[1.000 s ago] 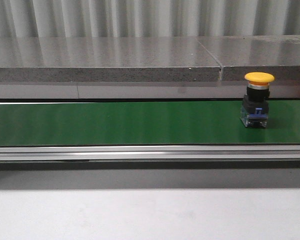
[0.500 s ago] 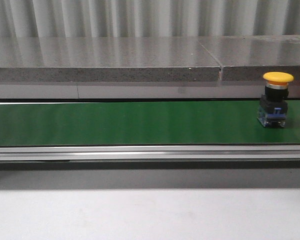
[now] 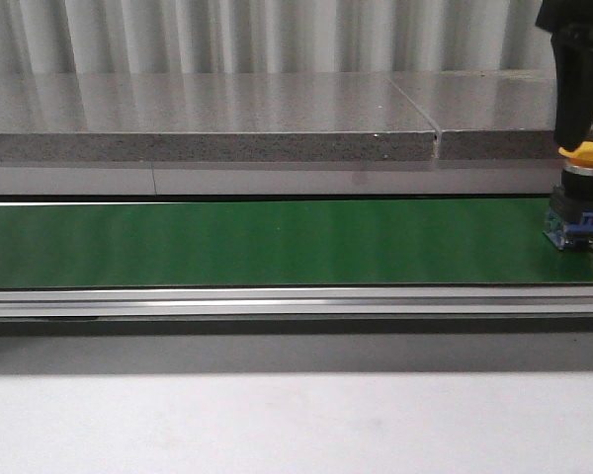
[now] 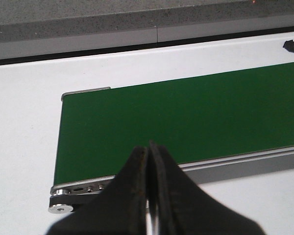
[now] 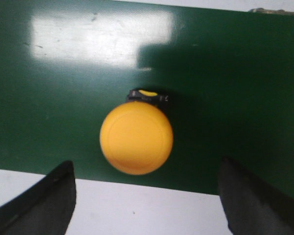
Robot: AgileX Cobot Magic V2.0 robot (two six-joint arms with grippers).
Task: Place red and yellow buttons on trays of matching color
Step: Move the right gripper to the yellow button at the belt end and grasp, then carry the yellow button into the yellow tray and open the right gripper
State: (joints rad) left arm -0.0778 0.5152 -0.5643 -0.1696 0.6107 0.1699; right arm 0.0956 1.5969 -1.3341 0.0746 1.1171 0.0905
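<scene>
**Right claw spread wide above the yellow button on the belt**

The yellow button (image 3: 580, 194) stands upright on the green belt (image 3: 257, 242) at the far right of the front view, close to the picture's edge. It has a yellow mushroom cap, a black collar under it and a blue and clear block at the base, which rests on the belt.

The right gripper (image 5: 146, 196) hangs directly over the button. In the front view its dark body comes down from the top right corner and its lower end sits just at the cap. From the right wrist camera, the round yellow cap (image 5: 136, 137) fills the middle of the picture, with one dark finger (image 5: 41, 198) off to each side. The fingers are far apart and neither touches the cap.

The left gripper (image 4: 148, 196) is over the other end of the belt, near its roller end (image 4: 63, 205). Its two dark fingers are pressed together with only a thin slit between them, and nothing is held

Behind the belt runs a grey stone ledge (image 3: 208, 118)
</scene>
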